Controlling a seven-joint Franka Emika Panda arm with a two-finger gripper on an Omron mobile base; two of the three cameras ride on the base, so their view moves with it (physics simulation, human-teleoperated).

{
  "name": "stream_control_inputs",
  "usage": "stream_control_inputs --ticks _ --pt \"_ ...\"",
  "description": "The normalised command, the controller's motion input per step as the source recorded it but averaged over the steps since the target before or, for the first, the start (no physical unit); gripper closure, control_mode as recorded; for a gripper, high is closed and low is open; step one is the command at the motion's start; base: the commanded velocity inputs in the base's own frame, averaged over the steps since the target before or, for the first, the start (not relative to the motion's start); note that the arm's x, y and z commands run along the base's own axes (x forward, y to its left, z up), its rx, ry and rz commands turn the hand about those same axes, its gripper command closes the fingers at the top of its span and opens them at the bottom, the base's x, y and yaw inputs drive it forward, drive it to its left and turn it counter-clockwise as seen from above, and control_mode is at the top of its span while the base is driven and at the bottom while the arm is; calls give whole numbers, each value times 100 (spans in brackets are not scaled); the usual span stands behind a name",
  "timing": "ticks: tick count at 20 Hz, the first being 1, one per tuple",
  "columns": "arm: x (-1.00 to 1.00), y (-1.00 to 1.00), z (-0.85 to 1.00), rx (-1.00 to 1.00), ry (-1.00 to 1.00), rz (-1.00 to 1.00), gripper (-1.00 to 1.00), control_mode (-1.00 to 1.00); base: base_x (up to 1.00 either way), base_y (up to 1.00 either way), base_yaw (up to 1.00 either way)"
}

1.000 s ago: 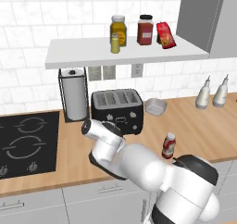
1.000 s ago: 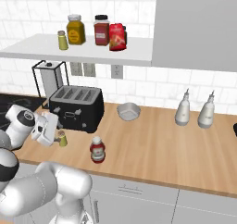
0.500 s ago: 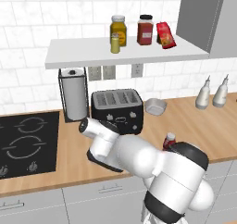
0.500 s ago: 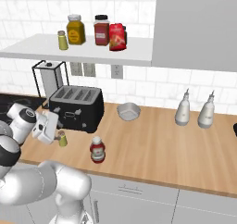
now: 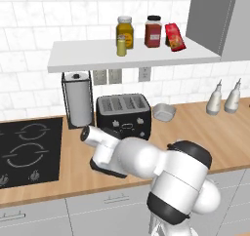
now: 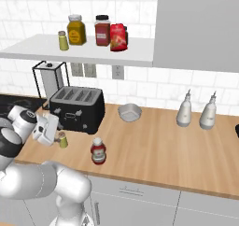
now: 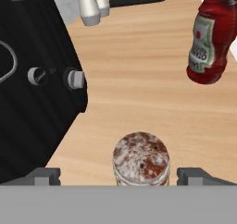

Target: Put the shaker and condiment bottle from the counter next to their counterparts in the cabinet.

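The small yellow-green shaker [image 6: 62, 139] stands on the counter [image 6: 154, 145] in front of the toaster. In the hand view its speckled grey cap [image 7: 141, 159] sits low and centred. My gripper [image 6: 48, 130] is just above it, open, and the gripper [image 7: 121, 176] has one fingertip on each side of the shaker without touching it. The red condiment bottle [image 6: 98, 151] stands upright to the right, also seen as the condiment bottle [image 7: 208, 40]. On the cabinet shelf [image 6: 32, 47] stand the counterpart shaker [image 6: 62, 40] and the dark-red jar [image 6: 102, 30].
A black toaster [image 6: 77, 109] stands close behind the shaker, and a paper towel holder [image 6: 46, 78] is behind that. On the shelf are an amber jar [image 6: 76, 30] and a red bag [image 6: 118, 37]. A grey bowl [image 6: 129, 112] and two white bottles [image 6: 184, 110] are further right. The hob [image 5: 29, 149] lies left.
The arm's elbow has swung left and now covers the condiment bottle in the left base view. The hand has stayed by the shaker, jaws still open.
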Motion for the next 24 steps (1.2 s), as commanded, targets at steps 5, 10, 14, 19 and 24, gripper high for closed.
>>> stream_control_inputs --ticks 5,10,14,19,24 --pt "-9 -12 -16 0 -1 0 -100 -100 0 0 0" --pt "-1 -15 -11 0 -1 0 -100 -100 0 0 0" --pt "0 -2 -11 0 0 0 100 -100 0 0 0" --pt "0 0 -2 0 2 0 100 -100 0 0 0" --pt "-20 13 0 -2 -8 0 100 -100 0 0 0"
